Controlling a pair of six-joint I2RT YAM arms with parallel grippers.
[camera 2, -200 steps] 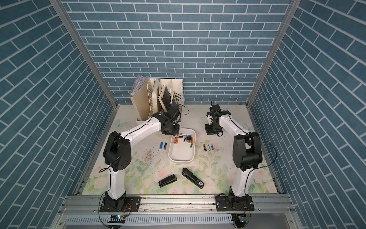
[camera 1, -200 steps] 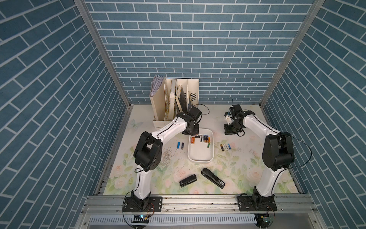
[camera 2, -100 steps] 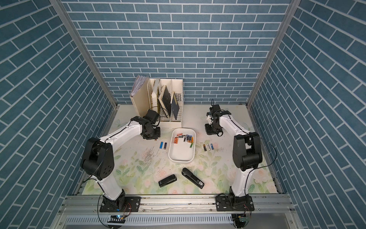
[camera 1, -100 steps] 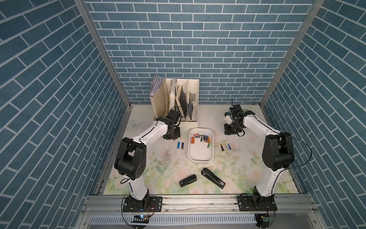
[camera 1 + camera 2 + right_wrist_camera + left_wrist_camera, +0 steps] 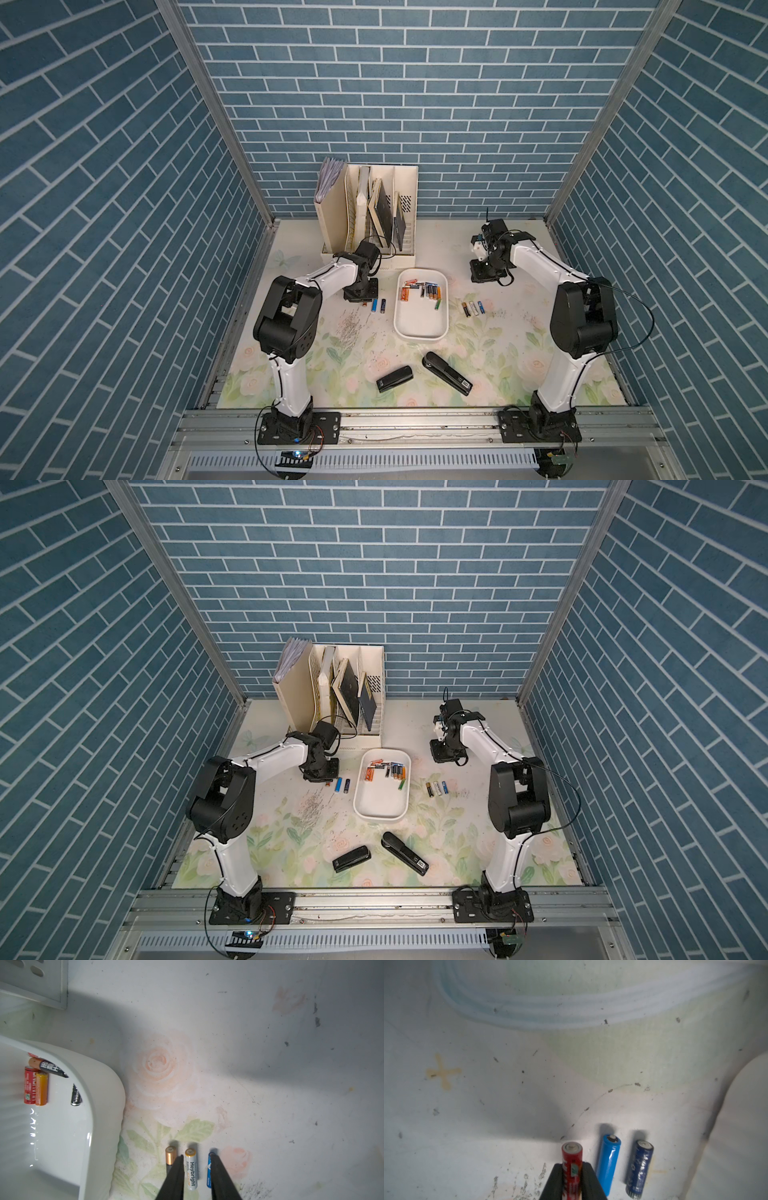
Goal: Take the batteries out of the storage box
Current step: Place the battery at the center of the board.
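Top views: the storage box (image 5: 419,330) (image 5: 380,808) lies mid-surface (image 5: 498,353), long side running away from the arm bases. The batteries (image 5: 422,291) inside are bunched at its far end: orange, black-and-gold, one green. The two blue cells (image 5: 379,305) lie on the surface off its left wall, the three cells (image 5: 471,309) off its right. A file holder (image 5: 365,216) stands behind, and two staplers (image 5: 446,372) lie nearer the bases. The left tool (image 5: 363,302) points down just beside the two blue cells. The right tool (image 5: 484,276) hangs beyond the three cells, apart from them.

Left wrist: the fingers (image 5: 591,1180) are pressed onto a red battery (image 5: 572,1155), pinching its sides, cap end sticking out. I cannot tell if it touches the surface. The two blue cells lie parallel just beside it — one light, one dark. The box's white corner is at the frame edge.

Right wrist: the fingers stand slightly spread and grip nothing. Past them the three cells lie in a row — gold-and-black, white, blue. The box corner is near, with red, orange and black cells inside.
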